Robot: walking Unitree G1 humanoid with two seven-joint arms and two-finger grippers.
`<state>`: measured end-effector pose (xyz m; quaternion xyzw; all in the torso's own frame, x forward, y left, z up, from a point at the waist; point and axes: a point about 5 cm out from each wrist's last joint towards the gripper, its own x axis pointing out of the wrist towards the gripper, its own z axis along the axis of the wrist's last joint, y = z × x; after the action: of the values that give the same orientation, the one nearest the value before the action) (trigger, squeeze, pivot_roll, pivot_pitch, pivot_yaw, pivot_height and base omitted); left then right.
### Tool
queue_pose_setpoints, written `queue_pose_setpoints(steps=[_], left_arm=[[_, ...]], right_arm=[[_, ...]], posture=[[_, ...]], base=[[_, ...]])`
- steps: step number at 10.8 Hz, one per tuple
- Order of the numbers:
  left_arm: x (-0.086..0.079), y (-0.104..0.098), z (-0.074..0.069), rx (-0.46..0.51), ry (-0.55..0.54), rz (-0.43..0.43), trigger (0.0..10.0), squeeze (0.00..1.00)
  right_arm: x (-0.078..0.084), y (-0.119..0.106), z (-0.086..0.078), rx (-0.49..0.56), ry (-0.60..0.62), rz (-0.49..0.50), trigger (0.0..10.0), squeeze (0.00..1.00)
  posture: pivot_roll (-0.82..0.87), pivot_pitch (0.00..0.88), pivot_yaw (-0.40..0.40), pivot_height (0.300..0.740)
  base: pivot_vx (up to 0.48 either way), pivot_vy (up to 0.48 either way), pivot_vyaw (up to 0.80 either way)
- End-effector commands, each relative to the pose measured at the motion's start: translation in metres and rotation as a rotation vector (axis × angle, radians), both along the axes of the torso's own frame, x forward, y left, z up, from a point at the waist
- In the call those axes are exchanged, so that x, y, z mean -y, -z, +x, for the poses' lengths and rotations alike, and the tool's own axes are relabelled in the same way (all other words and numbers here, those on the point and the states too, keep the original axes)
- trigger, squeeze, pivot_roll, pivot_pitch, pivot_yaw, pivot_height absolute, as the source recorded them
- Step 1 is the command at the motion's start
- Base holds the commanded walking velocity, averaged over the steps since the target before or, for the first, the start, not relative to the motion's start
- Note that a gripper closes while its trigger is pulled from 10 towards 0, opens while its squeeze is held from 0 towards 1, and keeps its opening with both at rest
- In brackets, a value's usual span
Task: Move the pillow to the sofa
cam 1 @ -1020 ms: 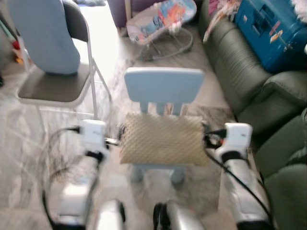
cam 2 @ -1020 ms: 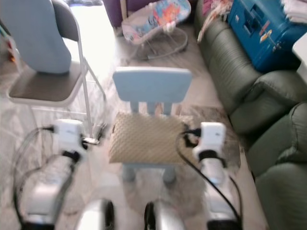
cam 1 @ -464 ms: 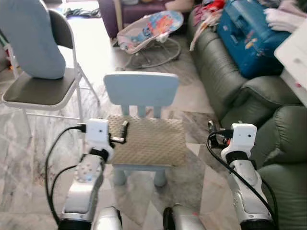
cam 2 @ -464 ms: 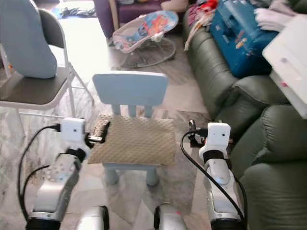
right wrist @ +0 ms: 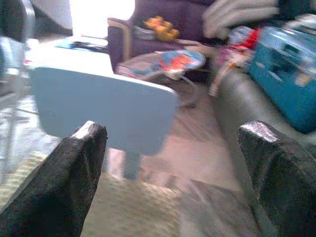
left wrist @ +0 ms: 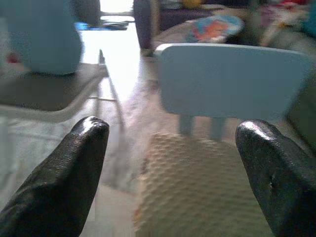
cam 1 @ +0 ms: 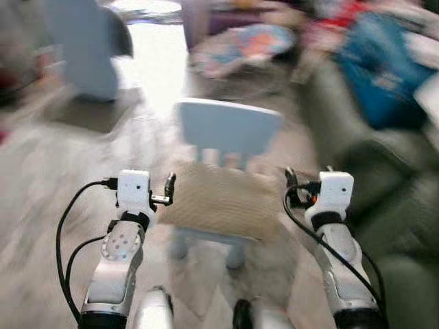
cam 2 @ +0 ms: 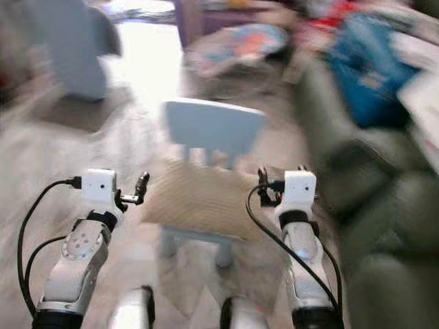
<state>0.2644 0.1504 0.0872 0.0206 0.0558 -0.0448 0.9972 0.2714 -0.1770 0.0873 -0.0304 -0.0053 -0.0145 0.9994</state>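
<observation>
**Head views blurred mid-motion: pillow not yet gripped**

Left eye view smeared by camera motion; half a second ago sharp, so head or body now turning or stepping. Whole scene shifted with it, not the furniture.

Nearest: left gripper point(cam 1: 169, 188) raised just beside pillow's left edge, fingers spread wide apart, nothing between them. Left wrist view confirms: two black fingertips point(left wrist: 81, 148) far apart, pillow point(left wrist: 197, 192) lying between and beyond them. Right gripper point(cam 1: 291, 186) raised level with pillow's right edge, likewise splayed and empty; fingertips point(right wrist: 84, 148) wide in right wrist view. Half a second ago stood only slightly farther to the pillow's right; now close beside it.

Middle: pillow point(cam 1: 219, 205), tan and quilted, flat on seat of small pale-blue chair point(cam 1: 230, 127). Untouched, as before. Chair back upright behind it.

Farther: dark green sofa point(cam 1: 391, 185) to the right, with blue case point(cam 1: 384, 65) on it, both heavily blurred. Folding chair point(cam 1: 92, 110) with pale cushion far left; patterned baby bouncer point(cam 1: 240, 48) at the back.

Judgement: both arms bracketing the pillow, approach near its end. Next probably close in from both sides, squeeze, lift, turn right to sofa. Risk: soft pillow slipping out if pinched at edges only; blur makes exact clearance hard to read
</observation>
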Motion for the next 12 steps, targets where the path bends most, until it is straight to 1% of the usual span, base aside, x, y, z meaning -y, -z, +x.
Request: queue_pose_setpoints(steps=[1, 3, 5, 8, 9, 12], left_arm=[[0.0014, 0.0006, 0.0025, 0.0, 0.006, 0.008, 10.0, 0.0], [0.0016, -0.0008, 0.0056, 0.006, 0.023, -0.002, 10.0, 0.0], [0.0043, -0.0007, 0.0043, 0.006, 0.041, -0.022, 10.0, 0.0], [0.0068, -0.0008, 0.0046, 0.009, 0.052, -0.028, 10.0, 0.0], [0.0069, -0.0011, 0.0049, 0.011, 0.053, -0.031, 10.0, 0.0], [0.0066, 0.0001, 0.0035, 0.007, 0.058, -0.032, 10.0, 0.0]], right_arm=[[0.0041, 0.0001, 0.0005, 0.003, 0.027, 0.003, 10.0, 0.0], [0.0077, 0.0023, 0.0012, -0.013, 0.056, 0.008, 10.0, 0.0], [0.0082, 0.0024, 0.0013, -0.01, 0.057, 0.008, 10.0, 0.0], [0.0066, 0.0005, 0.0039, -0.005, 0.053, 0.005, 10.0, 0.0], [0.0063, 0.0008, 0.0038, -0.006, 0.053, 0.012, 10.0, 0.0], [0.0, 0.0035, 0.0019, -0.011, 0.036, 0.018, 10.0, 0.0]], posture=[[-0.01, 0.11, -0.033, 0.74], [-0.02, 0.107, -0.033, 0.74], [-0.02, 0.109, -0.033, 0.74], [-0.02, 0.113, -0.033, 0.74], [-0.02, 0.117, -0.034, 0.74], [-0.02, 0.12, -0.033, 0.74]], base=[[0.0, 0.0, 0.0], [0.0, 0.0, 0.0], [0.0, 0.0, 0.0], [0.271, 0.0, 0.0], [0.274, 0.0, -0.8], [0.284, 0.0, 0.0]])
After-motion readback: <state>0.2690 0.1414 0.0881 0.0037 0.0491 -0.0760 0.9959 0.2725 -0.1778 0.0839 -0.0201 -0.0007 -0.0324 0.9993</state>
